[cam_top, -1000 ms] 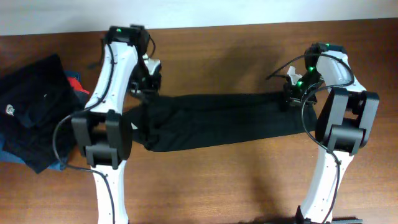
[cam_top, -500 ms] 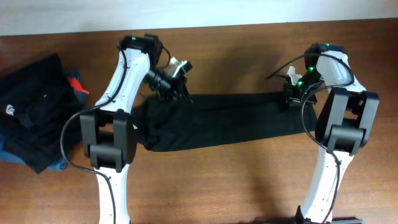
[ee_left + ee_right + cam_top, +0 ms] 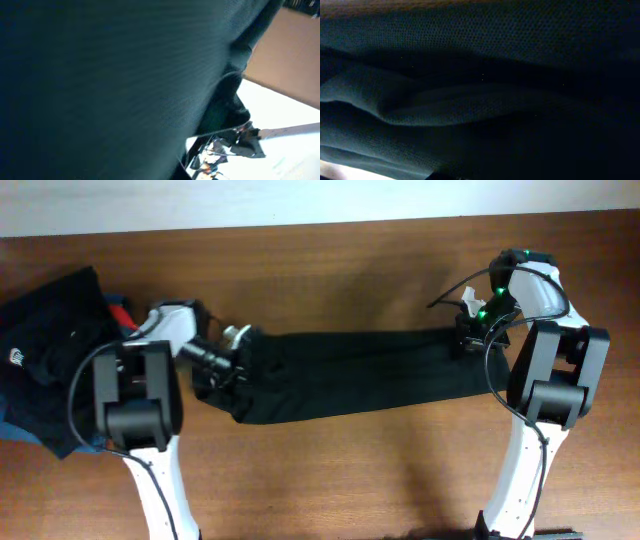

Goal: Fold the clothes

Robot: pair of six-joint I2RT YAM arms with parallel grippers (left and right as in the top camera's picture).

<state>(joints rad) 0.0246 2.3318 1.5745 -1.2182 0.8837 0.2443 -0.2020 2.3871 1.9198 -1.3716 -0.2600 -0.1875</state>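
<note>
the shirt lay stretched along the counter, seemingly for folding: left fingers shut but empty over its end; whether the right fingers gripped, i couldn't tell.

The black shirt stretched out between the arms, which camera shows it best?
Overhead. It shows the whole black shirt as a long band across the table. The left wrist view gives mostly blurred dark cloth; the right wrist view, only close-up weave and folds.
</note>
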